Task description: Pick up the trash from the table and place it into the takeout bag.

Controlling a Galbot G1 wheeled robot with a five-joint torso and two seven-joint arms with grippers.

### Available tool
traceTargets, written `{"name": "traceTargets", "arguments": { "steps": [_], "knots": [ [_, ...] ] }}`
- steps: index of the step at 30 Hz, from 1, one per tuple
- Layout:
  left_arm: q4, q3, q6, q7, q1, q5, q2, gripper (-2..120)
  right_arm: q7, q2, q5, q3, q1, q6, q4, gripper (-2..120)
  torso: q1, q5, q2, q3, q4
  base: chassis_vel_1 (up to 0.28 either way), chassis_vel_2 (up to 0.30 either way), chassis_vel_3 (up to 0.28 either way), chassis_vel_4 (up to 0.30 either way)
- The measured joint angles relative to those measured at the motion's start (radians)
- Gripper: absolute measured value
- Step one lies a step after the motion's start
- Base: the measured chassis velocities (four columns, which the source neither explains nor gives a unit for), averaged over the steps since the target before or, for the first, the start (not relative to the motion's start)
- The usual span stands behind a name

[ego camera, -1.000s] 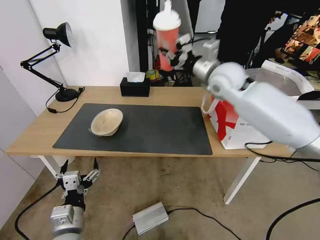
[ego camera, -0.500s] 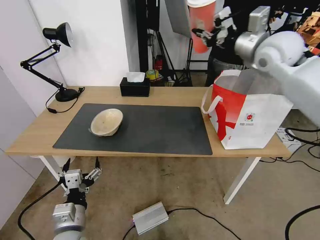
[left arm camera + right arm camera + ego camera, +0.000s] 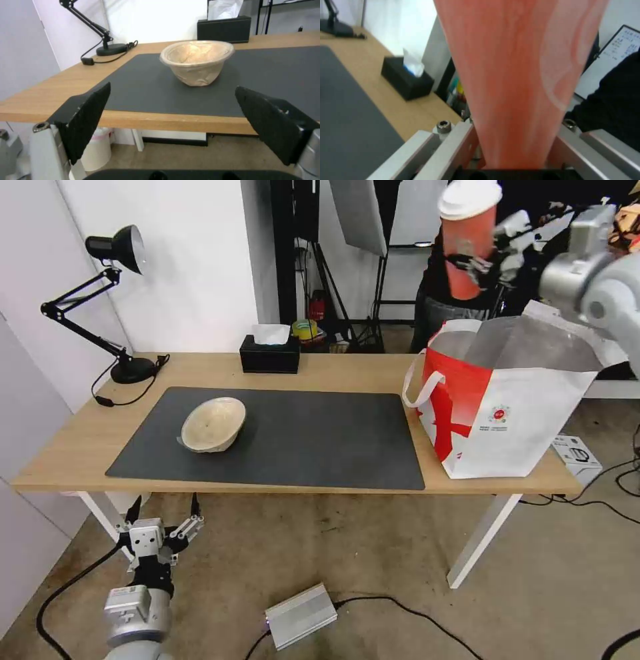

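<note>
- Since a second ago the right gripper point(image 3: 481, 263) has carried the red drink cup point(image 3: 467, 243) from above the table's far edge near the tissue box point(image 3: 270, 352) across to the right, so it now hangs in the air above the open mouth of the takeout bag point(image 3: 507, 407).
- Cup stands nearly upright, long axis vertical with a slight tilt, white domed lid point(image 3: 469, 197) on top and the narrow base pointing down toward the bag.
- Right gripper is clamped on the cup's lower half; in the right wrist view its metal fingers point(image 3: 453, 142) press against both sides of the cup's body point(image 3: 516, 82).
- Bag stands upright at the right end of the table point(image 3: 87, 440), foil lining showing.
- Beige shallow bowl point(image 3: 213, 424) sits tilted on the dark grey mat point(image 3: 313, 440), left of centre.
- Left gripper point(image 3: 162, 520) is held level in front of the table's front edge, a little above table-top height, fingers point(image 3: 86, 117) spread wide and holding nothing.
- Black desk lamp point(image 3: 113, 280) stands at the table's far left corner.
</note>
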Motion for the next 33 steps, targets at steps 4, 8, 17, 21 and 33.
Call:
{"name": "traceTargets", "arguments": {
  "steps": [4,8,17,21,33],
  "knots": [
    [0.0,0.002,-0.001,0.0,0.001,0.0,-0.001,100,-0.056,-0.022,-0.032,0.029,-0.043,0.007,-0.036,7,0.0,-0.0002,0.0,0.0,0.0001,0.0,0.0,0.0,0.0],
    [-0.001,0.002,-0.001,0.0,0.003,0.0,-0.001,100,-0.095,-0.04,-0.058,0.065,-0.09,0.01,-0.052,7,0.0,0.0001,0.0,0.0,0.0001,0.0,0.0,0.0,0.0],
    [-0.002,0.005,-0.002,0.0,0.002,0.0,-0.004,100,-0.173,-0.072,-0.126,0.107,-0.163,0.036,-0.081,7,0.0,0.0,0.0,0.0,0.0,0.0,0.0,0.0,0.0],
    [-0.001,0.008,-0.002,0.0,0.001,0.0,-0.007,100,-0.191,-0.075,-0.148,0.108,-0.176,0.048,-0.108,7,0.0,0.0,0.0,0.0,0.0002,0.0,0.0,0.0,0.0],
    [0.005,0.008,-0.005,0.0,-0.001,0.0,-0.01,100,-0.249,-0.071,-0.217,0.104,-0.18,0.075,-0.185,7,0.0,-0.0001,0.0,0.0,0.0001,0.0,0.0,0.0,0.0]
  ]
}}
